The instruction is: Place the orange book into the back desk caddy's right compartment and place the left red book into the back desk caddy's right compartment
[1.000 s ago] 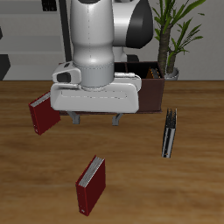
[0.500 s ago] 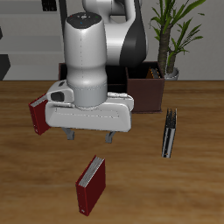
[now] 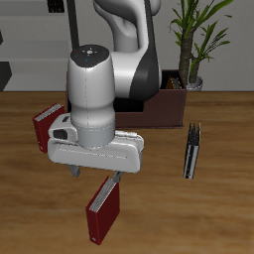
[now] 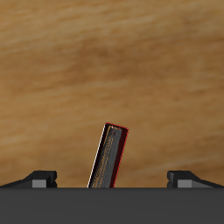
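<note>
The left red book (image 3: 104, 210) stands on the table near its front edge; in the wrist view it shows as a red-edged book (image 4: 108, 156) seen from above, slightly tilted. My gripper (image 3: 95, 176) is open and empty just above and behind it, its fingertips (image 4: 41, 178) spread wide on either side of the book without touching it. The back desk caddy (image 3: 171, 102) shows only partly behind my arm, but its right compartment is visible. The orange book is in view there.
A second red book (image 3: 45, 127) stands farther back, beside my arm. A thin black-and-grey book (image 3: 191, 151) stands on the other side. A potted plant (image 3: 195, 45) stands at the table's back beside the caddy.
My arm has swung from the back toward the table's front edge and lowered. The gripper now hangs over the front red book. No book has moved.
</note>
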